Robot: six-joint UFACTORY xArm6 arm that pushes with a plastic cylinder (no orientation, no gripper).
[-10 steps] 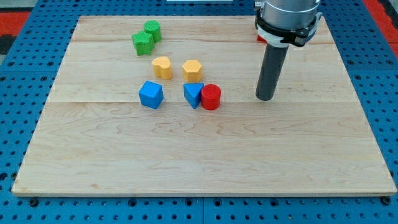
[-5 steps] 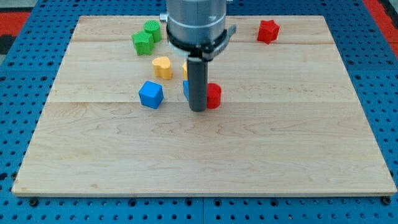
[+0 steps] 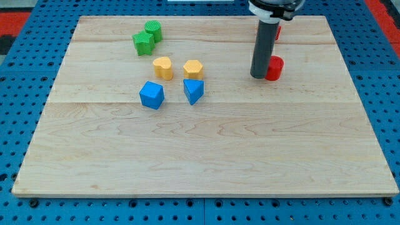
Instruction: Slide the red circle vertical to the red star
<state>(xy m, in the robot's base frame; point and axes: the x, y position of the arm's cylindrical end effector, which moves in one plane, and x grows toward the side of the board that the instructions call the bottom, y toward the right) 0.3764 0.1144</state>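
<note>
Beside my tip (image 3: pixel 259 76), touching: red circle (image 3: pixel 274 68), upright; red star (image 3: pixel 277 30) mostly hidden

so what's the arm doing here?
My tip is down on the board, right against the view's left side of the red circle. The red star sits just above it toward the view's top, mostly hidden behind the rod, so the two reds are nearly in a vertical line. The other blocks sit apart on the view's left: two green blocks, a yellow heart, a yellow block, a blue cube and a blue triangle.
</note>
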